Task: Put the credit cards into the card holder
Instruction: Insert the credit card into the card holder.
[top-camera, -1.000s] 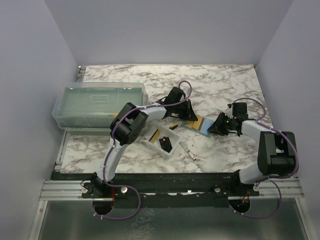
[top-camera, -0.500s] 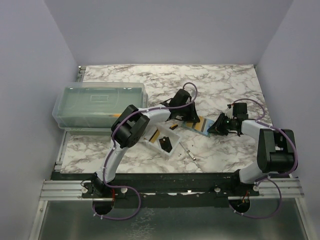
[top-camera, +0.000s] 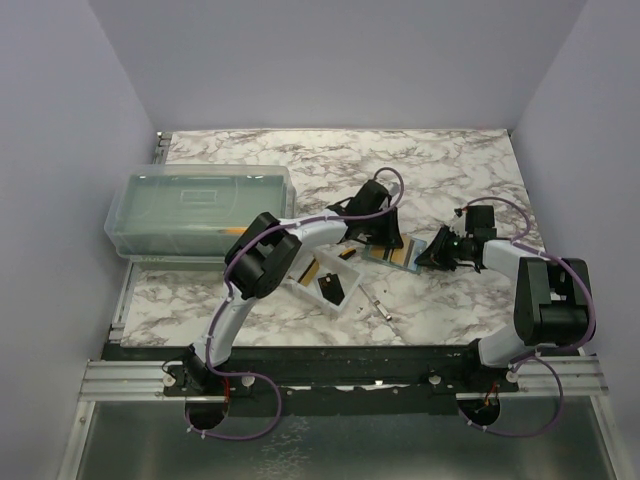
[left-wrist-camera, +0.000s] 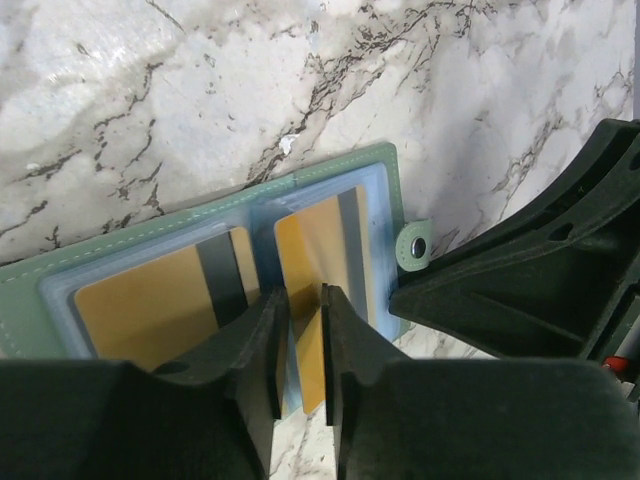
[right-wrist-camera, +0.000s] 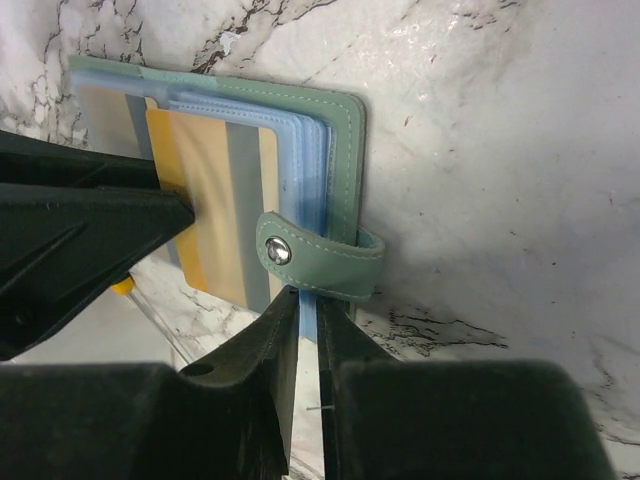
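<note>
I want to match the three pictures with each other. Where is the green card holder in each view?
Top external: card holder just right of centre.
Left wrist: card holder open, from left edge to centre.
Right wrist: card holder upper left.
Shared landmark: snap tab, in both wrist views; too small from above.

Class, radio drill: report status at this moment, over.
Status: left gripper slightly open around gold card edge; right gripper pinching card holder by its blue sleeves. Holder open, second gold card sleeved; snap strap beside right gripper, not blocking.
</note>
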